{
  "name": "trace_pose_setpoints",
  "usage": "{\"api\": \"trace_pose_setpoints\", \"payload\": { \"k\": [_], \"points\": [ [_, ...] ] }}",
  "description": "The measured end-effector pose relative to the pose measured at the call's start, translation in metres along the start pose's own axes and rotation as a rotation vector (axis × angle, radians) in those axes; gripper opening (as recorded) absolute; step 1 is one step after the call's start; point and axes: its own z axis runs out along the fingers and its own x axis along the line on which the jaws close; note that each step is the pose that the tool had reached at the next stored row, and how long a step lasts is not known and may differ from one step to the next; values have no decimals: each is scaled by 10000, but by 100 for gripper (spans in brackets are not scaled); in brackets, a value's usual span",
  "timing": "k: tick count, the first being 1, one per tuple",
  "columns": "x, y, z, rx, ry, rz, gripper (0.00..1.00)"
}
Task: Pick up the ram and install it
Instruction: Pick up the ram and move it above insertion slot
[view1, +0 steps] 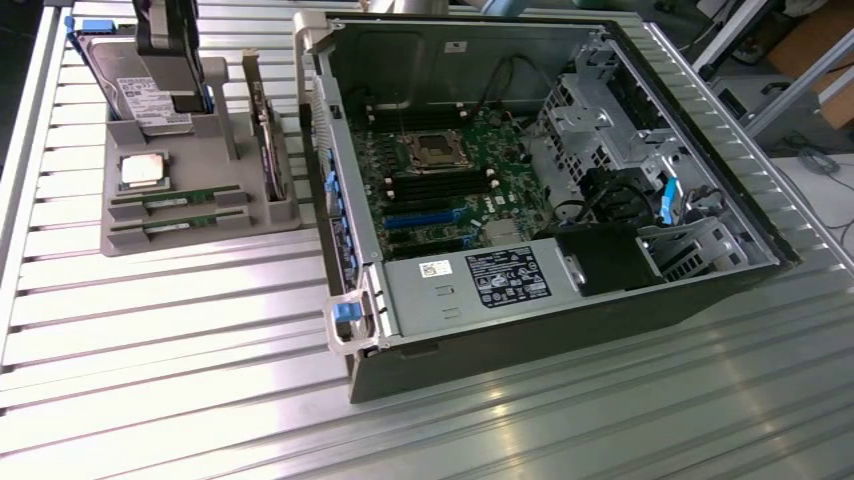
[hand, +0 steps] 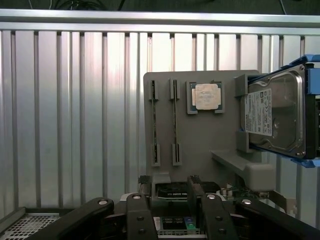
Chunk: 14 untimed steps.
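Two green ram sticks (view1: 178, 201) (view1: 178, 226) lie side by side in slots at the front of a grey holder (view1: 200, 140) on the exterior view's left. In the wrist view both ram sticks (hand: 155, 122) (hand: 175, 122) appear edge-on as thin strips. My gripper (view1: 171, 45) hangs high above the holder, off to the side of the hard drive, in line with the sticks. Seen from the wrist, the gripper (hand: 167, 189) is open with nothing between its black fingers (hand: 140, 210).
The holder also carries a square silver processor (view1: 143, 170) (hand: 207, 96), a hard drive (view1: 140, 85) (hand: 275, 112) and an upright card (view1: 274, 150). An open computer case (view1: 350, 300) lies on the exterior view's right, its motherboard (view1: 441, 180) exposed. The ribbed metal table (view1: 160, 350) runs underneath.
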Motion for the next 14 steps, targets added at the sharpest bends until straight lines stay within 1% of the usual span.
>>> {"api": "trace_pose_setpoints", "payload": {
  "k": [14],
  "points": [
    [1, -1, 23, 0, 0, 0, 42]
  ]
}}
